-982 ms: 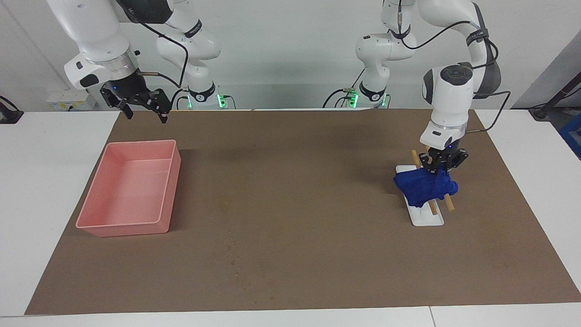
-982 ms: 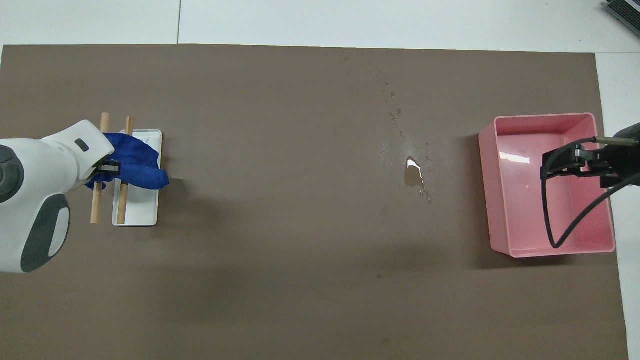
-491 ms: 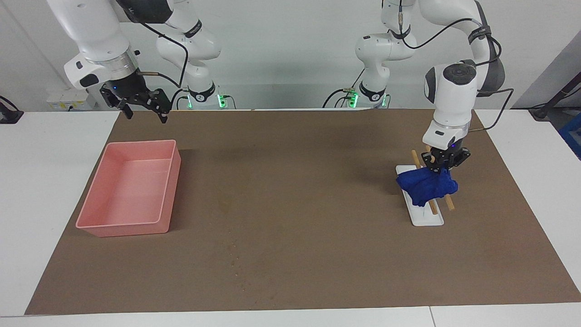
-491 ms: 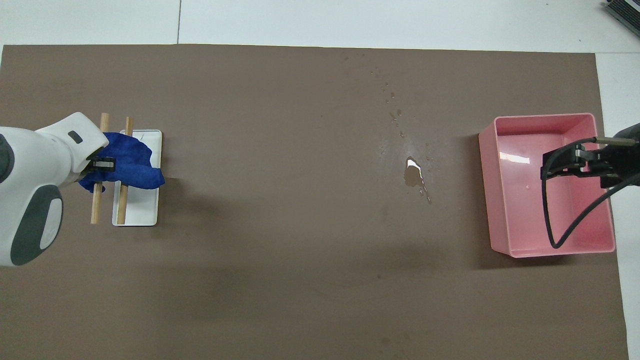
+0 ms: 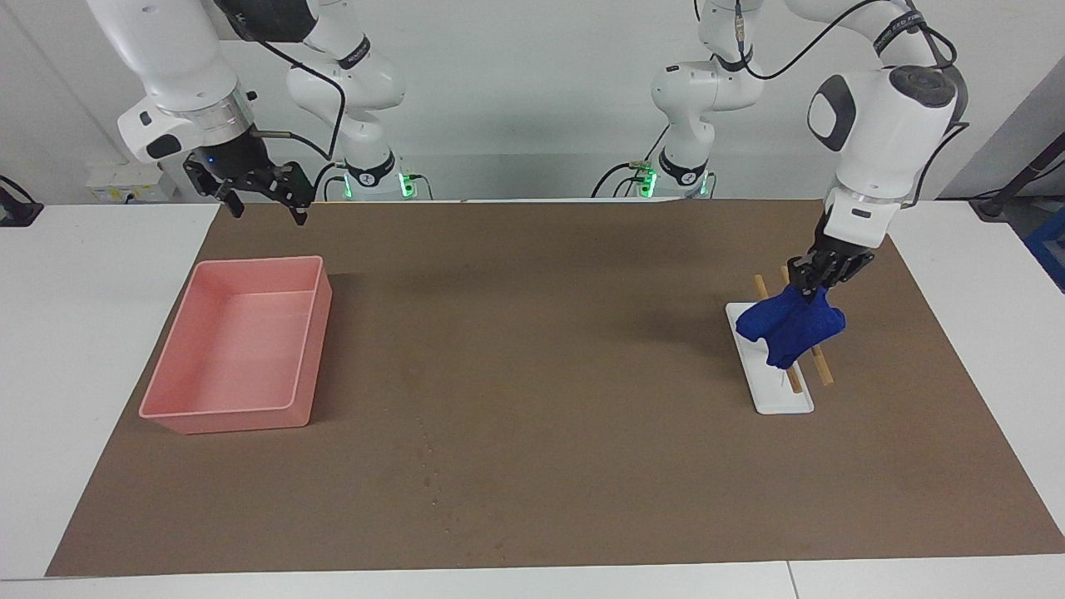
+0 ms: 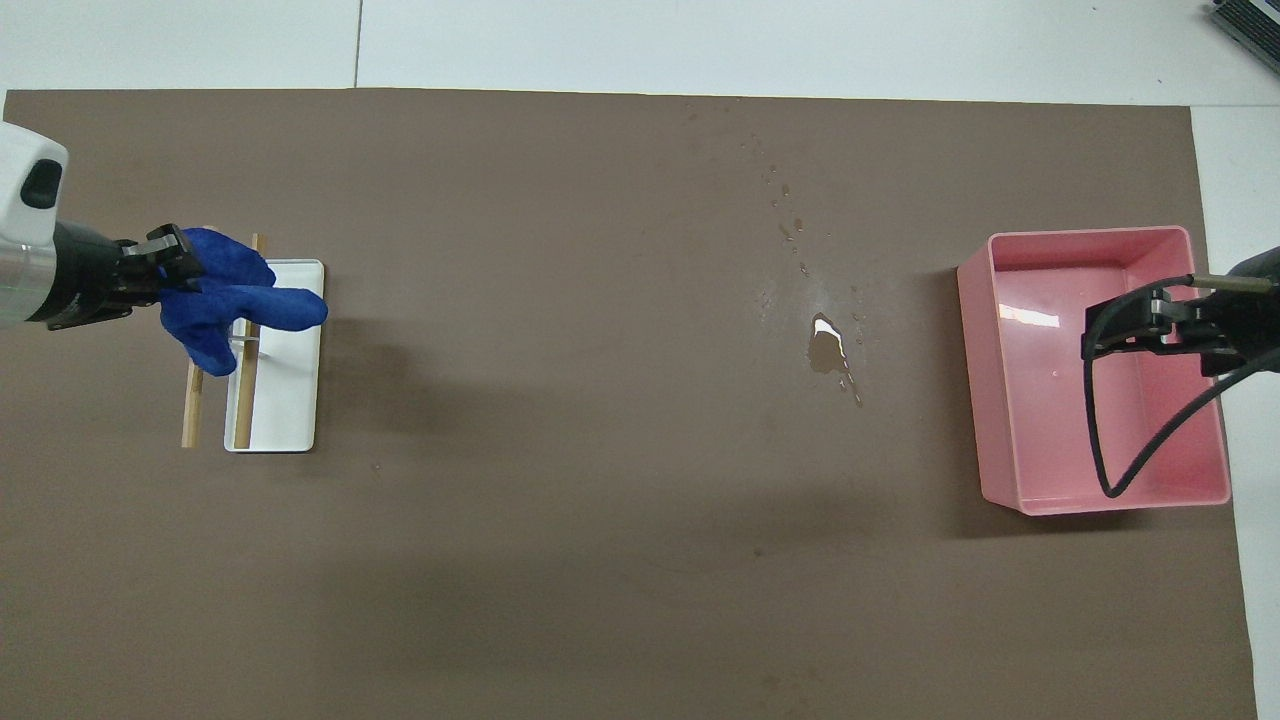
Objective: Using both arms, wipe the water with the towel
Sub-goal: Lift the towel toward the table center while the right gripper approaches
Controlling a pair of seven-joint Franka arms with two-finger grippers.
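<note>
At the right of the facing view, the left claw (image 5: 811,283) is clamped on the towel (image 5: 793,325), which hangs above the white tray (image 5: 782,399) and its two wooden rods (image 5: 822,367). The water (image 6: 826,350) (a small glinting puddle with specks) sits right of centre in the overhead view. The right claw (image 5: 265,202) waits with fingers apart, upper left, over the pink tub (image 5: 233,413) on the counter (image 5: 532,499).
</note>
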